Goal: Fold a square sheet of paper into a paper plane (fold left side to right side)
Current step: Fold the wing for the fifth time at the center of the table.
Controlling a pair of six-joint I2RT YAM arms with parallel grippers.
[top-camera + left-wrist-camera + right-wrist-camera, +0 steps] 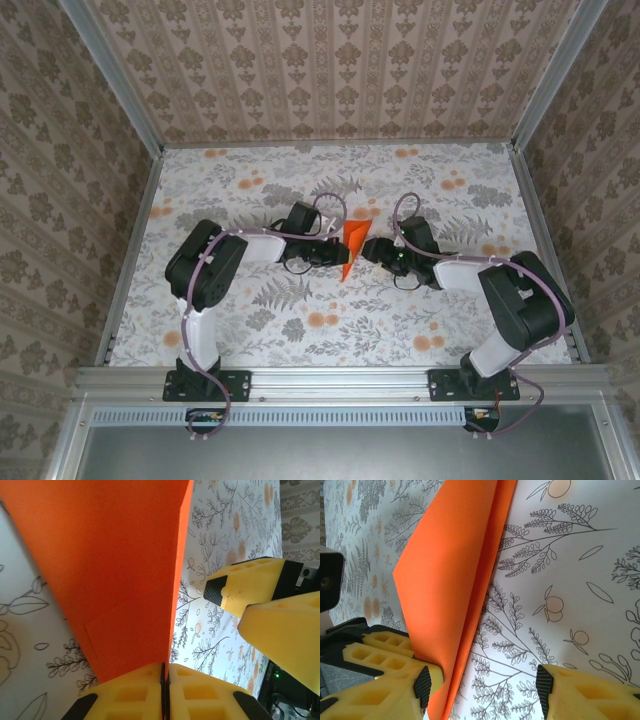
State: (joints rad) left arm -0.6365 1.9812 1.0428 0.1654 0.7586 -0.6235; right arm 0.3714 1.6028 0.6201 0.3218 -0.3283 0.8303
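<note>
Floral-print table [250,310] inside a booth of brown damask walls [330,70], with an aluminium rail [340,378] along the near edge where both arm bases are bolted.

Near the middle of the table, between the two wrists: the folded orange paper [352,243], a slim pointed wedge with its tip aimed at the near edge. Carries a long crease down its length, plain in the right wrist view, one flap lapping over the other. Looks bright and unprinted against the pale blossoms of the cloth.

On its left side, touching it: the left gripper [165,672]. Pinches the paper's edge between yellow fingers [130,695] pressed tight together, no gap beyond the thin seam where the sheet enters.

On its right side, just beside it: the right gripper [482,682]. Stands with its yellow, black-padded fingers [590,695] spread wide, the narrow end of the paper running down between them. Hugs one pad closely there, well apart from the other; hard to tell whether that near pad actually touches the sheet. No clamp on the paper from this side.

Purple cables looping over both forearms in the overhead view.
</note>
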